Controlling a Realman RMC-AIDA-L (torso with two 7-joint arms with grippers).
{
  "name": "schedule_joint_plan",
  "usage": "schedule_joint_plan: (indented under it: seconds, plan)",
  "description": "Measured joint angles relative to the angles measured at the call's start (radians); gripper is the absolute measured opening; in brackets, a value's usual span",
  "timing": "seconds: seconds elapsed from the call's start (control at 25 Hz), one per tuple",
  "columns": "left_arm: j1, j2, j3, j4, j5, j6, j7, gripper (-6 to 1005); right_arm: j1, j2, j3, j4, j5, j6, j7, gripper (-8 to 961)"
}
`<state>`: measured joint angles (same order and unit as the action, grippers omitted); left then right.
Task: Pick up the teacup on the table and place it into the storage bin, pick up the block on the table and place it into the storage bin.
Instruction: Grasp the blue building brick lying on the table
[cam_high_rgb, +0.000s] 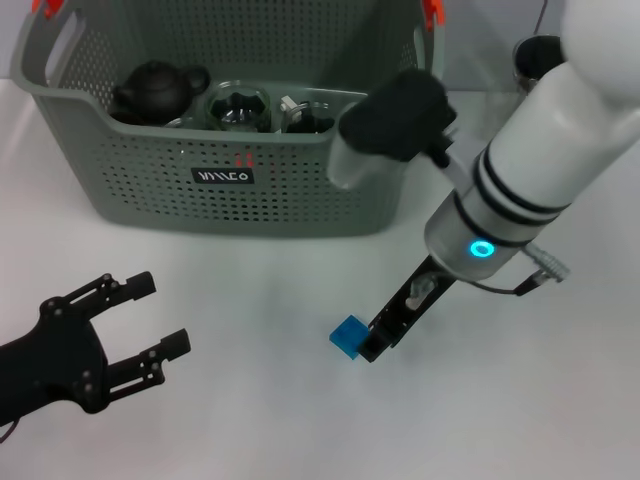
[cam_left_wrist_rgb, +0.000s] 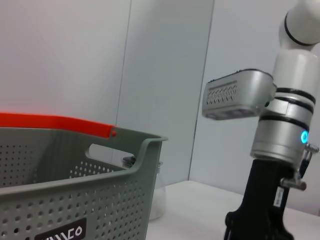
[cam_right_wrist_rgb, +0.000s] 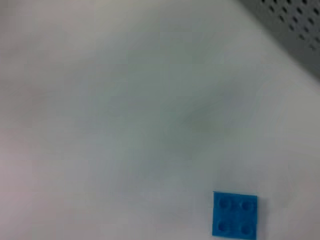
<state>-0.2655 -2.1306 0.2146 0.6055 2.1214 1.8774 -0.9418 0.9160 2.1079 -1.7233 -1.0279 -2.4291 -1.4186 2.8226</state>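
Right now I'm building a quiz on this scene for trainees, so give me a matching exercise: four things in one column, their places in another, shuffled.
Things:
1. black teapot
2. blue block
3. left gripper
4. right gripper

Places:
A. low on the table, right beside the block
B. on the table in front of the storage bin
C. inside the bin, at its left end
D. over the table's near left part, fingers spread

Pairs: 1-C, 2-B, 3-D, 4-A

Left gripper (cam_high_rgb: 150, 320): low at the robot's near left, fingers spread apart, holding nothing. Right arm (cam_high_rgb: 540, 170): angled down toward centre; right gripper (cam_high_rgb: 375, 345) at table level, finger state not discernible.
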Motion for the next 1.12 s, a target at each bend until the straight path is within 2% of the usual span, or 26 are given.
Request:
schedule_joint_plan:
  seconds: [0.4, 0.8, 1.12]
  plan:
    - [0.002, -0.003, 0.000, 0.000, 0.000, -0.014, 0.000, 798, 0.004, 0.001, -0.062, 0.051, -0.010, 0.111, 0.054, 593]
    - [0.003, -0.005, 0.000, -0.001, 0.000, -0.015, 0.000, 798, 0.004, 0.004, -0.156, 0.068, 0.023, 0.182, 0.046, 594]
    - [0.002, -0.005, 0.000, -0.001, 0.000, -0.015, 0.000, 798, 0.005, 0.004, -0.192, 0.084, 0.022, 0.228, 0.048, 594]
